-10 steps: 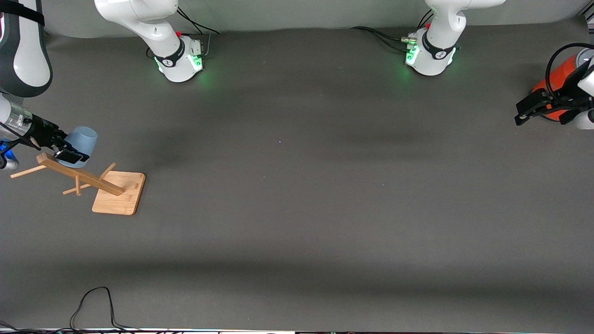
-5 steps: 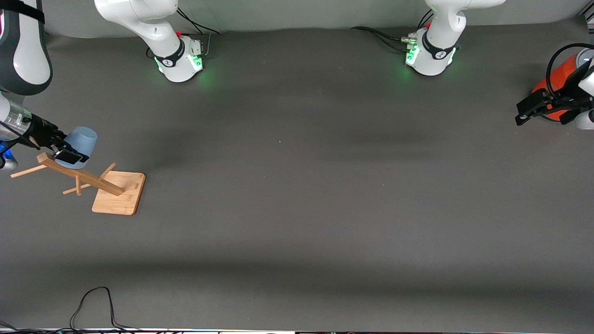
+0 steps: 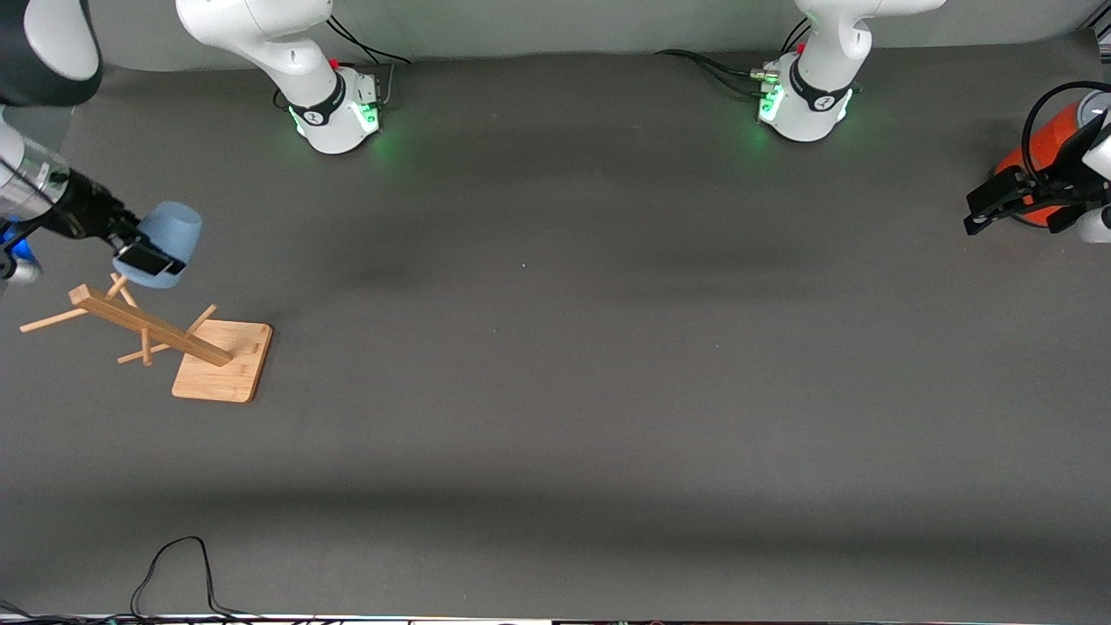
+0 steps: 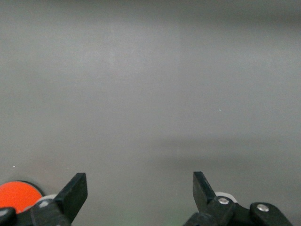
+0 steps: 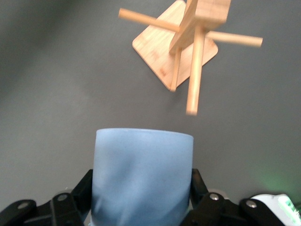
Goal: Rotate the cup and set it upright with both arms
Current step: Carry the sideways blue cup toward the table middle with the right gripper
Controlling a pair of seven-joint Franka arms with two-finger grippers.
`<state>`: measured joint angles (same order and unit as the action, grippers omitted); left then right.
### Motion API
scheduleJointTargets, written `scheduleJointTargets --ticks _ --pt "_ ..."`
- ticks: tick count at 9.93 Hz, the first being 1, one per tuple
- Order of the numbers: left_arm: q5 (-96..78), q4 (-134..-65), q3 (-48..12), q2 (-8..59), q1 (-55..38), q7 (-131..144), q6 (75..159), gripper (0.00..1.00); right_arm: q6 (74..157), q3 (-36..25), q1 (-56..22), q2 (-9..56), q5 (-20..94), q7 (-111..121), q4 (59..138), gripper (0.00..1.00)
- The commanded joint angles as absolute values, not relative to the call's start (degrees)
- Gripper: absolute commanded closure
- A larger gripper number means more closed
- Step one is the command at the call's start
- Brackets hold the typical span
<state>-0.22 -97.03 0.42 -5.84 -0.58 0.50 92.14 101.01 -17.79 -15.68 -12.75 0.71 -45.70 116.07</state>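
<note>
Above the rack (image 3: 147, 334), at the right arm's end of the tabletop (image 3: 555, 347): right tool (image 3: 143, 259) clamped on the cup (image 3: 165, 241), base pointing sideways, clear of the pegs. Since a second ago, lifted off the rack's top peg and higher. Step in hand: carrying away. Next, probably: rotate and hand over. Left tool (image 4: 138, 188) spread wide, waiting by the can (image 3: 1037, 161).

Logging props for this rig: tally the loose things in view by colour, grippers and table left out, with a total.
Pale blue: 1, the cup, held by the right gripper above the rack.
Wood: 1, the rack.
Orange-red: 1, the can, beside the open, waiting left gripper.
Black: 1, the cable.
Total: 4
</note>
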Motion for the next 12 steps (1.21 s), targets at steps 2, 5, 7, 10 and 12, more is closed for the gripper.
scheduleJointTargets --ticks 2,5,7,10,12 --pt "-0.4 -96.6 0.4 -5.8 -0.5 0.8 91.5 0.00 98.4 -17.8 -24.5 -16.3 1.2 -58.8 116.6 0.56" --pt "-0.4 -96.6 0.4 -5.7 -0.6 0.8 91.4 0.00 101.6 -16.9 -37.7 -12.9 1.1 -78.1 116.2 0.58" --pt "-0.5 -96.6 0.4 -5.8 -0.6 0.8 91.4 0.00 105.3 -16.9 -46.7 -5.0 1.4 -92.6 111.4 0.59" --pt "-0.5 -96.5 0.4 -5.8 -0.6 0.8 91.4 0.00 105.6 -17.0 -55.6 13.3 6.3 -110.9 95.8 0.61" --pt "-0.5 -96.5 0.4 -5.7 -0.6 0.8 91.5 0.00 107.5 -16.9 -58.9 24.1 6.5 -122.3 86.4 0.64"
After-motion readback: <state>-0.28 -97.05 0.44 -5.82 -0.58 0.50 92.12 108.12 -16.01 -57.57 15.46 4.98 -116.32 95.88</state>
